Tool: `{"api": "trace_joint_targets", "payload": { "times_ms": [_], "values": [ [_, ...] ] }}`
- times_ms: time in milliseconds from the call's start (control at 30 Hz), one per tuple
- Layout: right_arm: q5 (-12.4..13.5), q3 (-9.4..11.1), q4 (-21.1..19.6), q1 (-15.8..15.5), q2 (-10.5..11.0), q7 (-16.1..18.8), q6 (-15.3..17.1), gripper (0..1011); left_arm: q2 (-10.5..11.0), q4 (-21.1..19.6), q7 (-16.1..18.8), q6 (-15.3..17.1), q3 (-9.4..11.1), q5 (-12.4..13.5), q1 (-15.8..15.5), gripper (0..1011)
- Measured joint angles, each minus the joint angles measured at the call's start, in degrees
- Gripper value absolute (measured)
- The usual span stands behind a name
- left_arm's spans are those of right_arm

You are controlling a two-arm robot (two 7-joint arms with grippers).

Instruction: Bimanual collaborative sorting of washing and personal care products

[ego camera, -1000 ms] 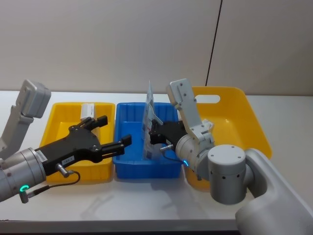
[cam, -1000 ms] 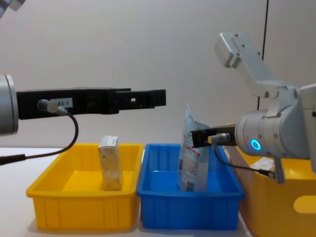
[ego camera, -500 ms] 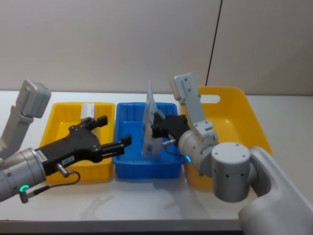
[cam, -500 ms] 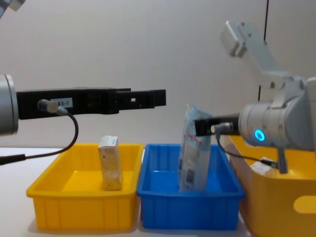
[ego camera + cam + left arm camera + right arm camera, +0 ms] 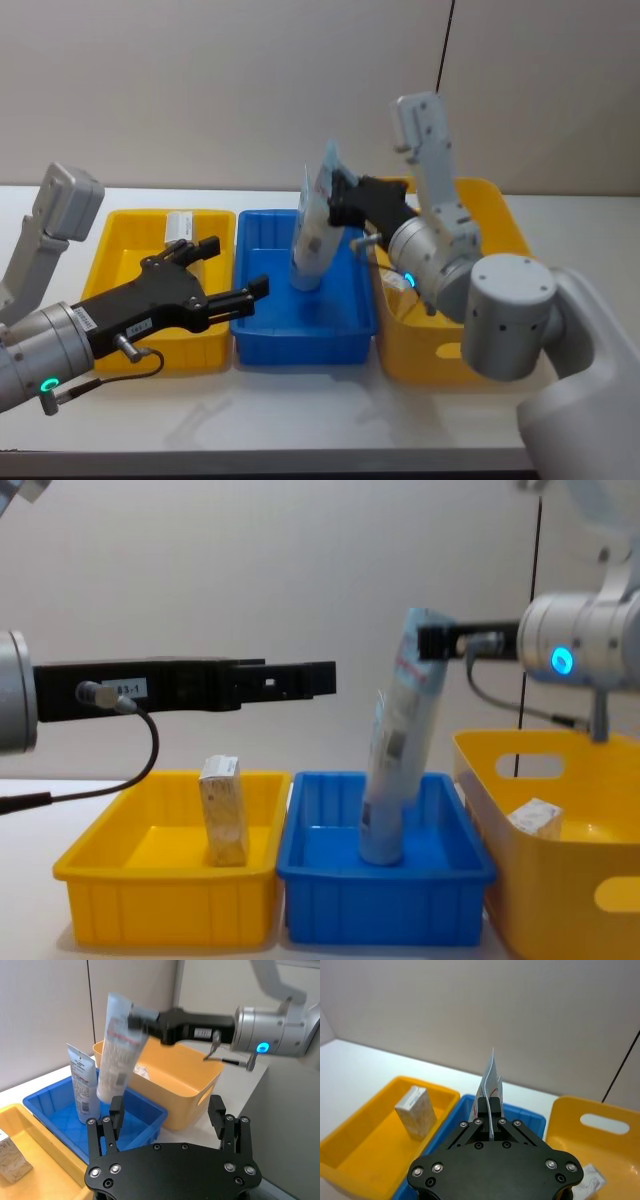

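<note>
Sorting is under way, and the arrangement reads as one bin per product type. A pale-blue-and-white pouch point(image 5: 314, 232) is pinched at its flat sealed top by the right gripper point(image 5: 340, 199), whose jaws are pressed together on it; it hangs tilted over the blue tray point(image 5: 262, 333), its rounded base lifted to about the tray's rim. The top grip probably suits the item, since the seal is thin and stiff while the body is soft and bulging.

A second pouch point(image 5: 84, 1085) stands upright in the same tray, just beside the held one, as the left wrist view shows. In the head view it lies edge-on beside the held pouch, toward 9 o'clock.

The left gripper point(image 5: 232, 272) hovers with its black fingers spread and nothing between them, over the seam between the small yellow tray point(image 5: 120, 252) and the blue tray, at 9 o'clock of the held pouch. It appears to be waiting.

One small leaf-printed carton point(image 5: 223, 810) stands upright in the small yellow tray; its cardboard looks matt and rigid. Another carton point(image 5: 534, 816) lies tilted in the large yellow tub point(image 5: 560, 905), at 3 o'clock of the blue tray. Trays and tub are smooth moulded plastic with rolled rims, set side by side on the pale bench point(image 5: 300, 420).
</note>
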Motion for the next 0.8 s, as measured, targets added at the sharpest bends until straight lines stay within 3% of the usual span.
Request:
{"api": "trace_joint_targets", "payload": {
  "times_ms": [367,800],
  "values": [
    [2.2,3.2,-4.7,0.9,0.7,2.0,0.9,0,0.0,0.0,0.0,0.0,0.0,0.0,0.0,1001],
    [3.0,6.0,-8.5,1.4,3.9,4.6,4.5,0,0.0,0.0,0.0,0.0,0.0,0.0,0.0,1001]
  ]
}}
